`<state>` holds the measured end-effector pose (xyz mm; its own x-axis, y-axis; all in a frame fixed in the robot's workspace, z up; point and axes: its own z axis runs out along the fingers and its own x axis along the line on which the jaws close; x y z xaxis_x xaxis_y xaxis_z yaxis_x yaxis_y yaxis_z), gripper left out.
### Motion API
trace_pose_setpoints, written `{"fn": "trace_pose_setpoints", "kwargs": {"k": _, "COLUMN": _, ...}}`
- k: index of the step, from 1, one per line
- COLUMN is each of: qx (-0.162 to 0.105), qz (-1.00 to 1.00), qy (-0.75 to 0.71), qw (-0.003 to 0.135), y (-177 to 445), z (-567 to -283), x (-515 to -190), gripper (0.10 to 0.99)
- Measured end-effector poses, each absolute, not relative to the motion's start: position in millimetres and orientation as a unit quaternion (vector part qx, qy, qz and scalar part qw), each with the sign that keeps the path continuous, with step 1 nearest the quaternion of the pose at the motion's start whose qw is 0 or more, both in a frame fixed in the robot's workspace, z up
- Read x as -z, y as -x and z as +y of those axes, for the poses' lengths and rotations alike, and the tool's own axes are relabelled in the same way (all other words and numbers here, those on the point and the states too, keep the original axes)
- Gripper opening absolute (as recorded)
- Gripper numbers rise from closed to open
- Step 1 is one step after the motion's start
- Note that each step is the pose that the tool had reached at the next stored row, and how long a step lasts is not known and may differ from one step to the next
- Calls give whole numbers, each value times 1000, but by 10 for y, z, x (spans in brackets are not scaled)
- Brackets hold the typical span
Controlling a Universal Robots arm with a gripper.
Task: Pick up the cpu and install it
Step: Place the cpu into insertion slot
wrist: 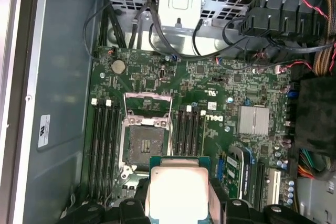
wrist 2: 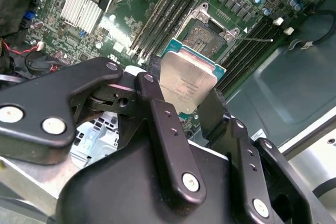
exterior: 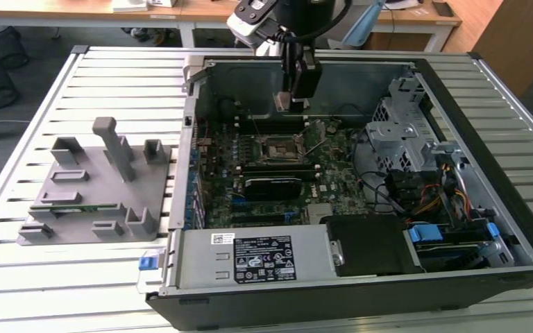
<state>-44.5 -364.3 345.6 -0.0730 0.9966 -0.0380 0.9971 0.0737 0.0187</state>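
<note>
Open case [exterior: 526, 208] flat on a slatted table [exterior: 109, 69], holding a green motherboard [exterior: 336, 187], a metal drive cage [exterior: 401, 125], a labelled power supply [exterior: 257, 257] and bundles of cables [exterior: 433, 201]. Beside the case on the table, a grey fixture [exterior: 100, 180]. On the motherboard, a socket [wrist: 144, 140] with its metal frame swung up, set between banks of memory slots [wrist: 105, 140], with a ribbed heatsink [wrist: 253, 119] further along the board. Gripper [wrist 2: 181, 95] reaching down into the case, above the socket area in the exterior view. Black fingers [wrist 2: 157, 108] drawn in narrow, clamped on two opposite edges of the cpu [wrist 2: 186, 85]. In both wrist views a small flat square chip: shiny silver top with faint print, thin green rim around it. Held in the air clear of the motherboard, silver face up toward the wrist, underside toward the board. In the first wrist view, just beside the socket and overlapping one of its corners. Square outline, so no long axis to speak of; edges roughly in line with the socket's edges in the first wrist view, turned at an angle to them in the second wrist view.
</note>
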Motion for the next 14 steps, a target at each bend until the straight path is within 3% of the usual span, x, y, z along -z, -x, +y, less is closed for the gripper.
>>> {"fn": "trace_pose_setpoints", "kwargs": {"k": 14, "qx": 6, "qz": 732, "qy": -680, "qw": 20, "y": 445, "z": -3610, "x": -3408, "gripper": 529}}
